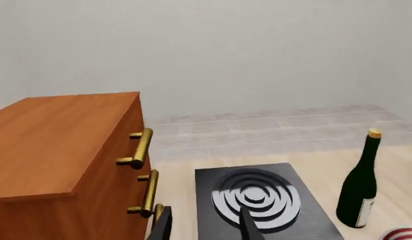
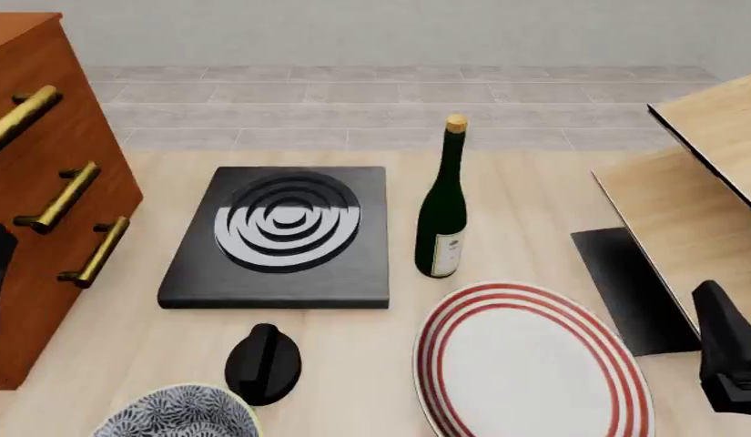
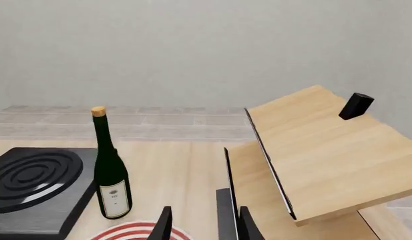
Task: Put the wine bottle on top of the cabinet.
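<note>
The wine bottle [image 2: 443, 214] stands upright on the table, dark green with a gold cap, just right of a black hotplate; it also shows in both wrist views [image 1: 358, 192] [image 3: 112, 177]. The cabinet [image 2: 41, 196], reddish-brown with brass bar handles, fills the table's left side [image 1: 52, 145]. My left gripper [image 1: 206, 227] is open and empty, low beside the cabinet's drawer fronts and well left of the bottle. My right gripper [image 3: 204, 227] is open and empty, near the table's front right, with the bottle ahead to its left. Only dark arm parts show at the front view's edges.
A black hotplate [image 2: 284, 232] with concentric rings lies centre left. A red-striped white plate [image 2: 527, 364] sits in front of the bottle. A black knob-shaped object [image 2: 263, 362] and a patterned bowl [image 2: 175, 414] are front left. A pale wood piece with black edging [image 2: 703, 191] stands right.
</note>
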Robot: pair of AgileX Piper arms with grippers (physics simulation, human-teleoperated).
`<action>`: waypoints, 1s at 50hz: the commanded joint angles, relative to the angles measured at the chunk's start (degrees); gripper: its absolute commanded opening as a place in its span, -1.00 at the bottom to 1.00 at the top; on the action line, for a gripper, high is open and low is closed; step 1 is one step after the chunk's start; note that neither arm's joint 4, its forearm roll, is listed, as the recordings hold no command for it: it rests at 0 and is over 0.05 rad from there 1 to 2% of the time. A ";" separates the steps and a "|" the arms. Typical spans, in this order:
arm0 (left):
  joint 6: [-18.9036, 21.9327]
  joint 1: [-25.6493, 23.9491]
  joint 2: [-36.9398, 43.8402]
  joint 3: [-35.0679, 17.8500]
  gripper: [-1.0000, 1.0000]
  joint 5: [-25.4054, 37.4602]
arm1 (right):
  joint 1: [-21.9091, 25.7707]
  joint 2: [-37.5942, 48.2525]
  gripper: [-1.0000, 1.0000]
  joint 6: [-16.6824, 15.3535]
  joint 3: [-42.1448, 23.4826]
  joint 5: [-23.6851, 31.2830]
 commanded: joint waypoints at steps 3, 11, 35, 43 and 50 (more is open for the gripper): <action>-0.36 -9.96 6.55 -12.57 1.00 7.58 | -0.06 0.09 1.00 0.39 0.03 0.56; 4.61 -15.25 11.05 -19.33 1.00 9.32 | -0.06 0.07 1.00 0.36 -0.02 0.58; 3.39 -25.56 28.66 -30.64 1.00 5.12 | -0.08 0.13 1.00 0.39 0.06 0.47; 2.28 -27.92 33.76 -31.15 1.00 2.63 | -0.09 0.16 1.00 0.34 0.14 0.29; 2.15 -30.13 36.31 -29.92 1.00 -0.08 | -0.10 0.06 1.00 0.37 0.04 0.50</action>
